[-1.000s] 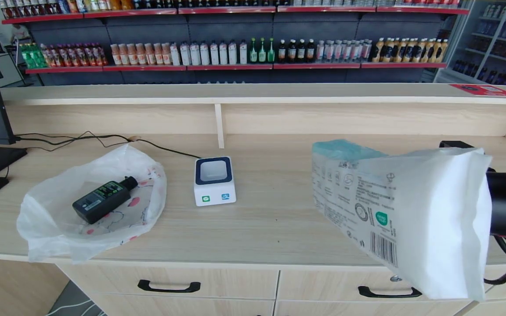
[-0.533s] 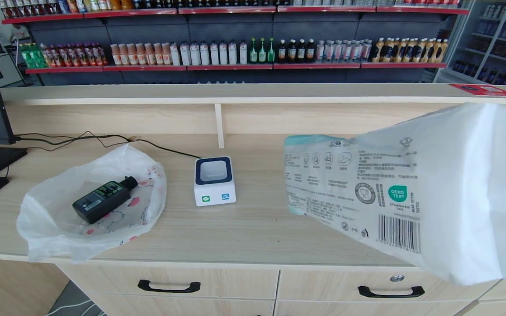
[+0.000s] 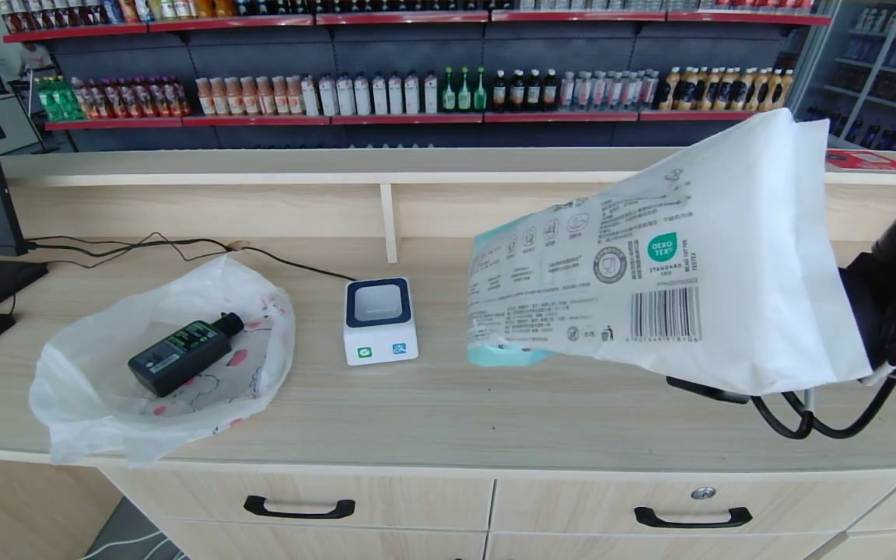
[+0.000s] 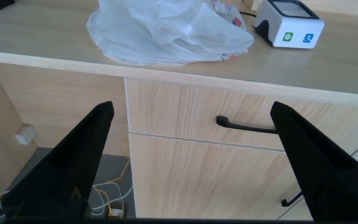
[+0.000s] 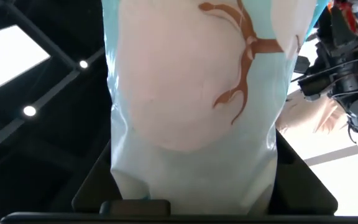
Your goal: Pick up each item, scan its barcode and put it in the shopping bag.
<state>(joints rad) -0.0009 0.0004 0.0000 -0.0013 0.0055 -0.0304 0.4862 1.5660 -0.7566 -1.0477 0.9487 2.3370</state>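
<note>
White pack (image 3: 650,288) lengthwise left-right, teal end toward scanner (image 3: 380,320), barcode side up.

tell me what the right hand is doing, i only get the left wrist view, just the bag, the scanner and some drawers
observer: the right hand is shut on a white pack, held up to the right of the scanner.
operator: where's the barcode pointing
observer: the barcode is on the side facing the head camera, not turned down toward the scanner.
operator: anything inside the bag, i only see its outside
observer: yes, a dark bottle lies on its side in the open shopping bag.
</note>
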